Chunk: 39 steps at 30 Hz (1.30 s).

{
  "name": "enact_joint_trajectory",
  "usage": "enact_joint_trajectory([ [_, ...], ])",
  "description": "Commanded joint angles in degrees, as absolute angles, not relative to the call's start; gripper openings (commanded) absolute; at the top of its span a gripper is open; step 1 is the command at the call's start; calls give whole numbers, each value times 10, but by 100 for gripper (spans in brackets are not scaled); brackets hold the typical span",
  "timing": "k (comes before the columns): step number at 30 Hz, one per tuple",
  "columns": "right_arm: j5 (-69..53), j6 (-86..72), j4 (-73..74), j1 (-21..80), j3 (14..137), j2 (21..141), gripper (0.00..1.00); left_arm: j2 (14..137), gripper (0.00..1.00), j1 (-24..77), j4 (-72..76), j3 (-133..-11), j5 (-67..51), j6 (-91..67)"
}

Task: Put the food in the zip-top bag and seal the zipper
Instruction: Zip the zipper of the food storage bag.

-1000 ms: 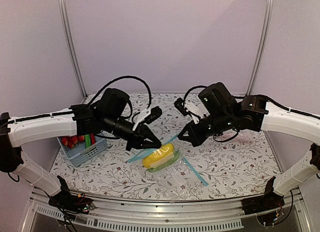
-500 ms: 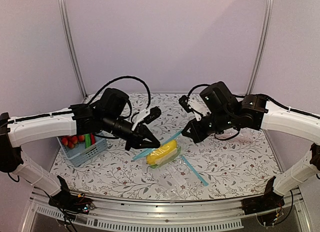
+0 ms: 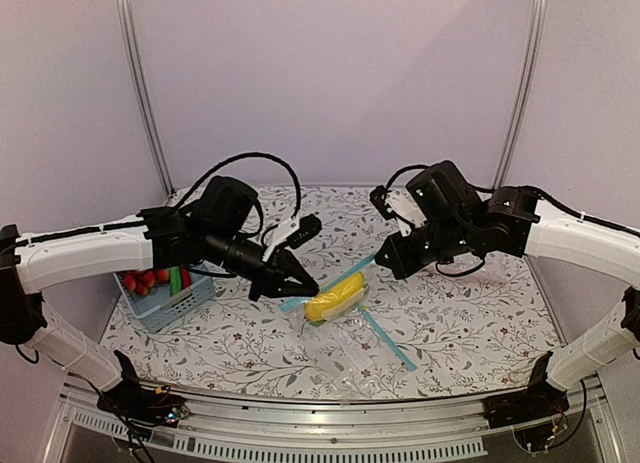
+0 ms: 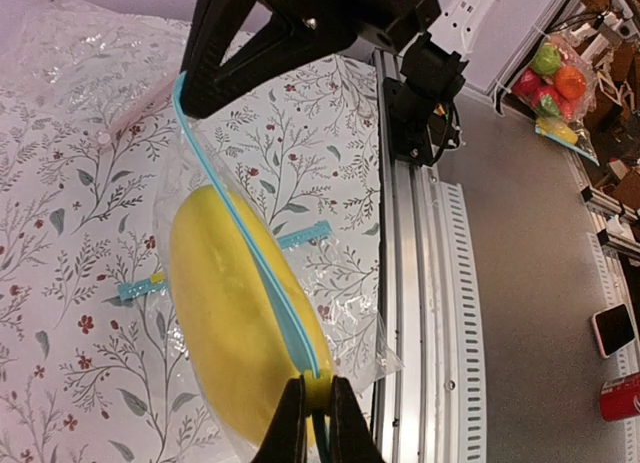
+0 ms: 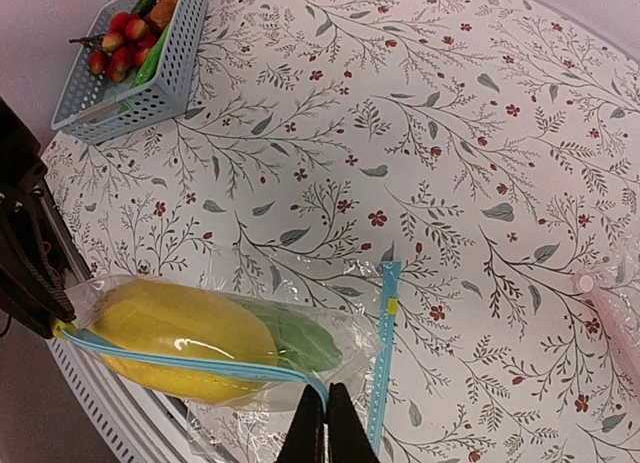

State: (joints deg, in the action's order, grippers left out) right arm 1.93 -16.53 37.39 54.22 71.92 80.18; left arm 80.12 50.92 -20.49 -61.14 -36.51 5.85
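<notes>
Zip-top bag [image 5: 355, 333] pulled taut, food [image 5: 180, 328] inside.
Left gripper [image 3: 308, 285] pinches zipper slider, right gripper [image 3: 384, 260] one zipper [image 3: 335, 281] end, shifted toward two o'clock; sealing unconfirmed.

No legible text, label, brand or number in any view, white marking on a red can [image 4: 618, 397] at lower right of the left wrist view, too small to read

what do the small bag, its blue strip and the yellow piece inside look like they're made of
The zip-top bag looks like thin clear plastic film: glossy, crinkled, see-through. The zipper seems a stiffer, opaque light-blue plastic strip, running in a clean line. The yellow piece looks like smooth moulded plastic, perhaps foam; the look leaves that open.
</notes>
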Motion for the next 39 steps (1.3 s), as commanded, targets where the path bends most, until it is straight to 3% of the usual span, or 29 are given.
enact_joint_trajectory([
  [1,91,-176,396,518,712,783,0,784,0,505,-253,-607,-388,67],
  [23,125,-174,422,511,711,767,0,783,0,499,-257,-604,-363,71],
  [39,91,-165,433,510,714,742,0,767,0,494,-249,-593,-266,67],
])
